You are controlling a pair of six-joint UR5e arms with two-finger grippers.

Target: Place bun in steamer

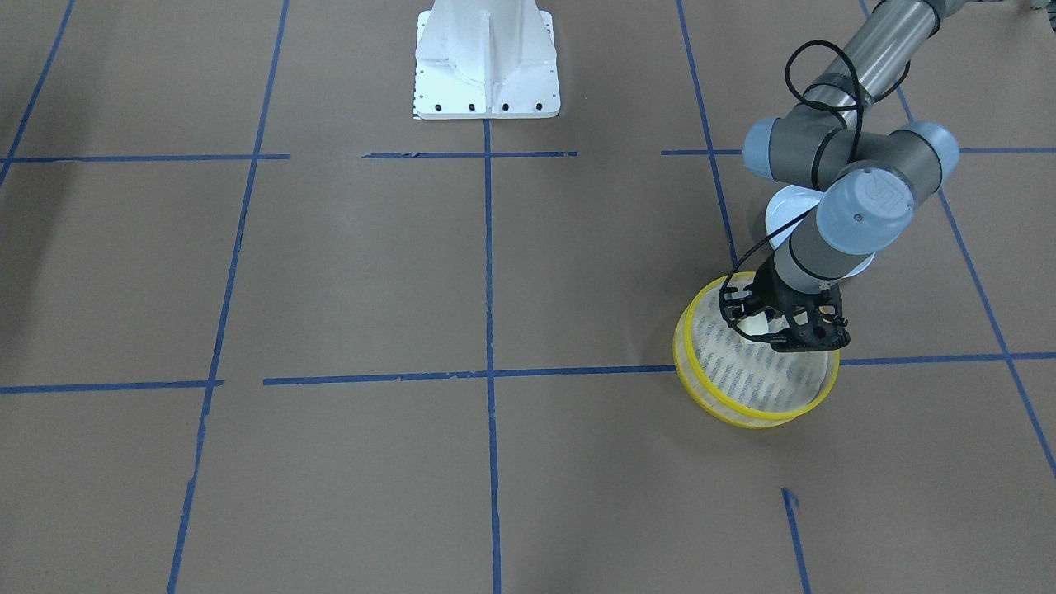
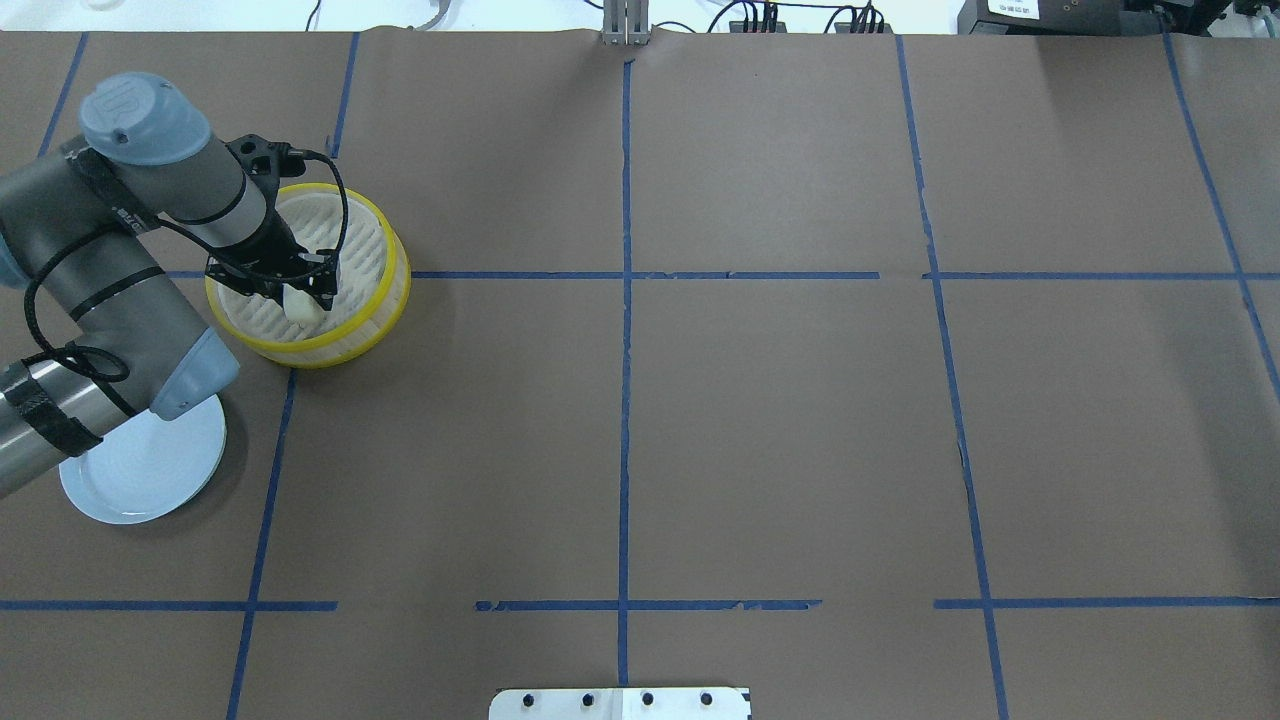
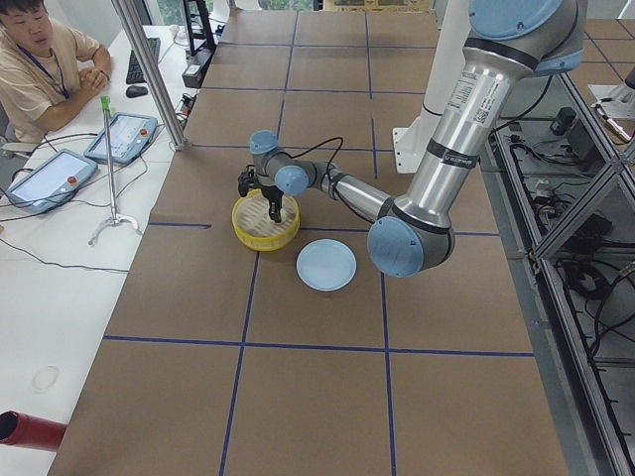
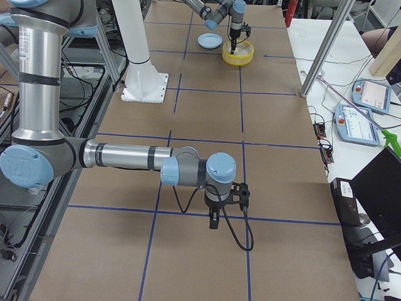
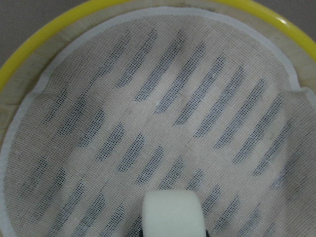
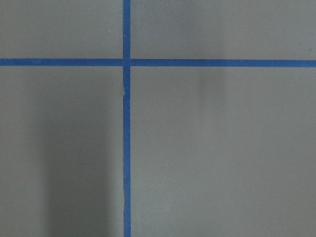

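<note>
While the bun (image 5: 173,212) is being released by the left gripper (image 2: 304,299), it is over the 6 o'clock half of the steamer (image 2: 396,268), seen overhead; the right gripper (image 4: 214,221) is wide open and empty.

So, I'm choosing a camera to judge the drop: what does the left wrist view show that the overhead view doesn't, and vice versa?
Only the left wrist view shows the mesh liner and the slots beneath it up close. Of the two, only the overhead view shows the left gripper, jaws opening around the bun, and the pale blue plate lying apart from the steamer. Both show the bun over the steamer's base, inside its yellow rim.
</note>
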